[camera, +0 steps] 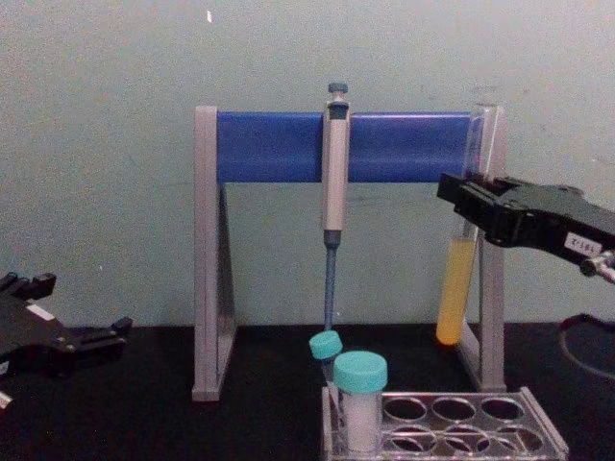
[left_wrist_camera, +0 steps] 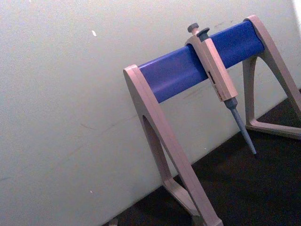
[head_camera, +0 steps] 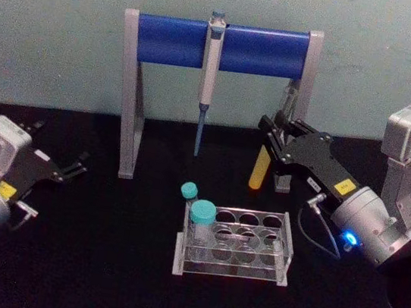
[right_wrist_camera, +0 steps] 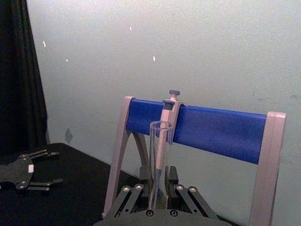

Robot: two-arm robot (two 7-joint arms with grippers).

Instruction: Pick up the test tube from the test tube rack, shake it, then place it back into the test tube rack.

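Over the black bench [head_camera: 96, 276], the right gripper [camera: 470, 204] grasped the test tube [camera: 455, 288] upright, clear of the test tube rack [head_camera: 229, 271]; the left gripper [head_camera: 72, 167] rested released, far left.

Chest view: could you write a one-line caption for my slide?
Right gripper holds the test tube, yellow liquid at its bottom, clear of the rack; left gripper rests open at the left.

A pale grey-green wall [head_camera: 55, 26] is standing across the back in the head view, from 9 o'clock over 12 to 3 o'clock. A black table [head_camera: 95, 284] is spreading below it, toward 6 o'clock, meeting the wall along a straight line. Soft, even light is falling on the wall, where a few small white specks [right_wrist_camera: 154, 58] are showing. A dark curtain [right_wrist_camera: 19, 94] is hanging just beside the wall in the right wrist view.
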